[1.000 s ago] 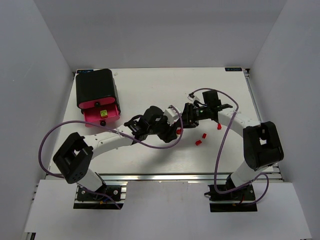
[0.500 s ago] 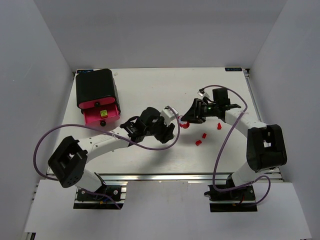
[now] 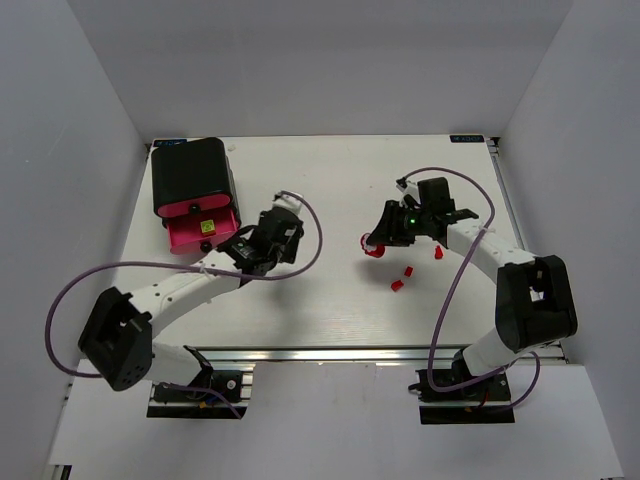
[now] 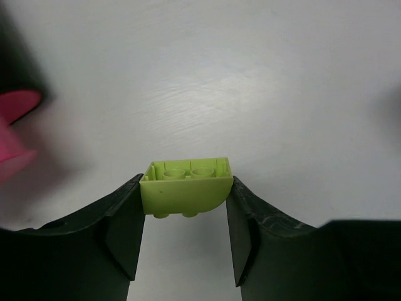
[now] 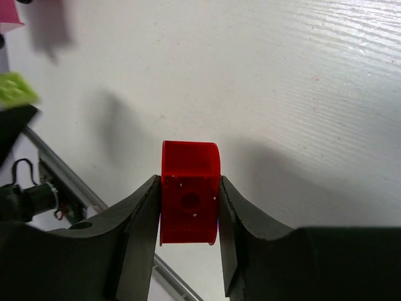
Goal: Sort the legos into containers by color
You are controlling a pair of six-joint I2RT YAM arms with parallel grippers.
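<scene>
Left wrist view: my left claw is clenched on a lime-yellow brick, pinched by its two ends so it hangs free above the table.
Going outward, the top external view puts that claw just beside the one pink drawer pulled out of the black housing. A lime-yellow piece lies inside it, so I judge this brick is bound for the same drawer. My right claw is grasping a red brick by its sides, lifted off the table and well apart from the drawers. Three more red legos lie loose near it.
</scene>
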